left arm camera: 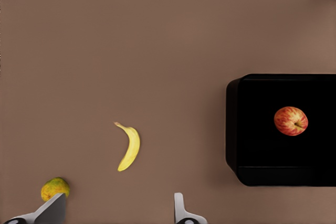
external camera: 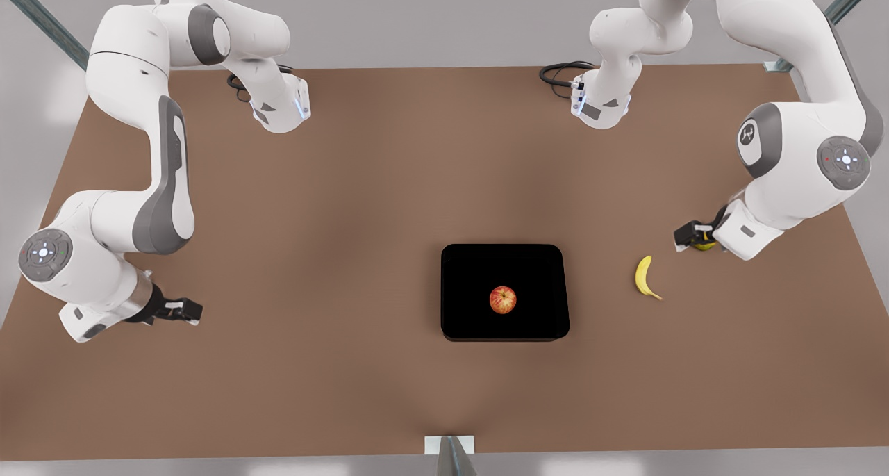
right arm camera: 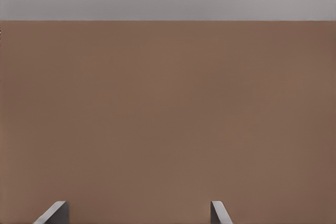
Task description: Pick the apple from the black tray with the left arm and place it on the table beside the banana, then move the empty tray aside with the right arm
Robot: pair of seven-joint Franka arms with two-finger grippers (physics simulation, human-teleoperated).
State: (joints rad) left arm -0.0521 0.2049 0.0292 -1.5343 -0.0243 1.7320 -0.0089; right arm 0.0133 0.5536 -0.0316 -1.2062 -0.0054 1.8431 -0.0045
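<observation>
The small round red apple [external camera: 503,299] lies in the glossy black rectangular tray [external camera: 465,267], which sits on the flat brown table [external camera: 333,219] toward its near edge. The curved yellow banana [external camera: 645,278] lies beside the tray toward the table's right edge; the yellow-green round fruit [left arm camera: 54,188] lies just beyond it.

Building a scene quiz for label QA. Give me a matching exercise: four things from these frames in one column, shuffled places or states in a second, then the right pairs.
Things:
1. small round red apple
2. small curved yellow banana
3. left hand
4. right hand

Places:
A. bare brown tabletop, front view's left, open
B. inside glossy black rectangular tray
C. on table, right of tray in front view
D. over small yellow-green round fruit, open

Pairs: 1-B, 2-C, 3-D, 4-A
</observation>
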